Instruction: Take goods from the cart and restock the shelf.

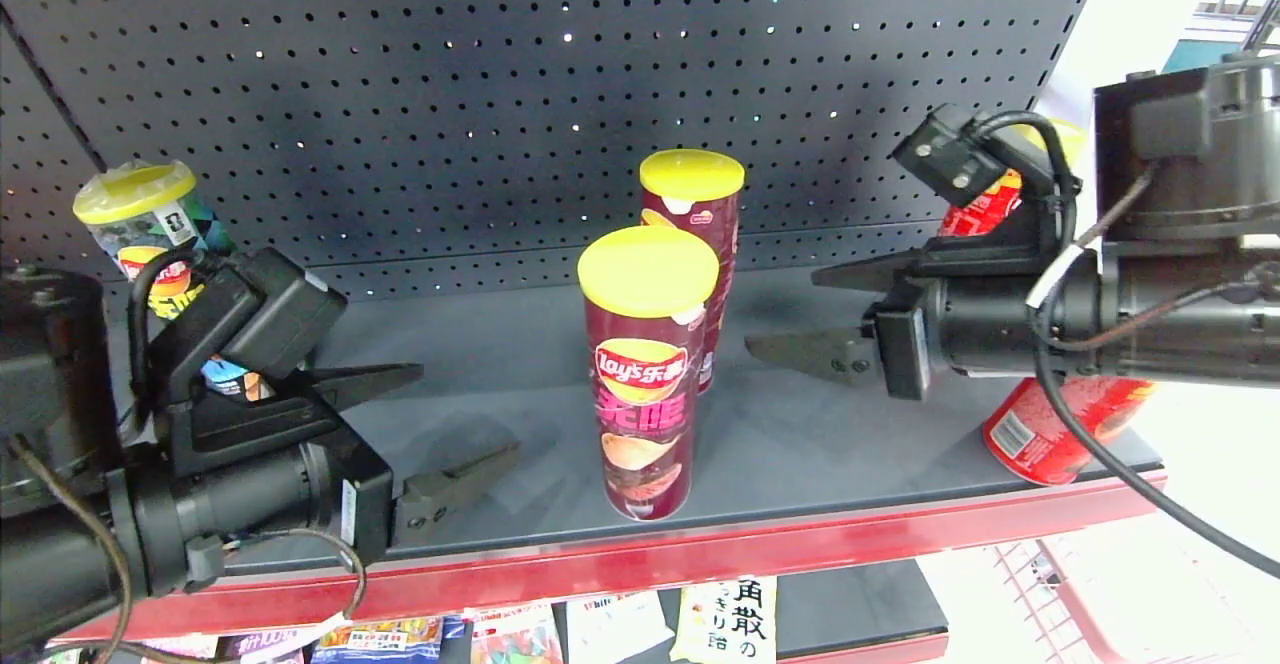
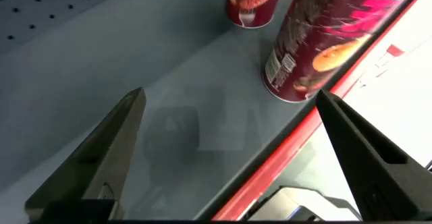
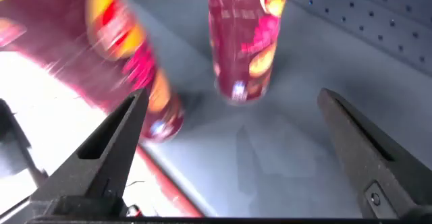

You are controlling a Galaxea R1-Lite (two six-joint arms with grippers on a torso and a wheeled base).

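**Both grippers empty at a part-filled shelf**

Head view: The shelf (image 1: pixel 800 444) carries five cans of crisps. Two maroon ones stand upright mid-shelf, the front can (image 1: pixel 645 374) close to the red front lip (image 1: pixel 800 539) and the rear can (image 1: pixel 692 204) just behind it, near the pegboard (image 1: pixel 500 94). A yellow-lidded can (image 1: pixel 140 214) stands at the far left and two red cans (image 1: pixel 1050 424) at the right end, partly hidden by the arm. The left gripper (image 1: pixel 465 414) hangs over the bare stretch left of the maroon pair, jaws apart and holding nothing. The right gripper (image 1: pixel 782 312) sits to their right, also spread and empty.

Left wrist view: The left gripper (image 2: pixel 231 94) frames bare shelf (image 2: pixel 81 69). The front can (image 2: pixel 317 48) and rear can (image 2: pixel 253 1) stand beyond its tips, untouched.

Right wrist view: The right gripper (image 3: pixel 233 96) gapes toward the rear can (image 3: pixel 243 35). The front can (image 3: pixel 128 69) shows blurred off to one side, by the shelf edge.

Progress: Restocking looks partly done. Cans are set in place, yet open room remains on either side of the middle pair. With neither gripper carrying goods, the next step is probably another fetch from the cart.
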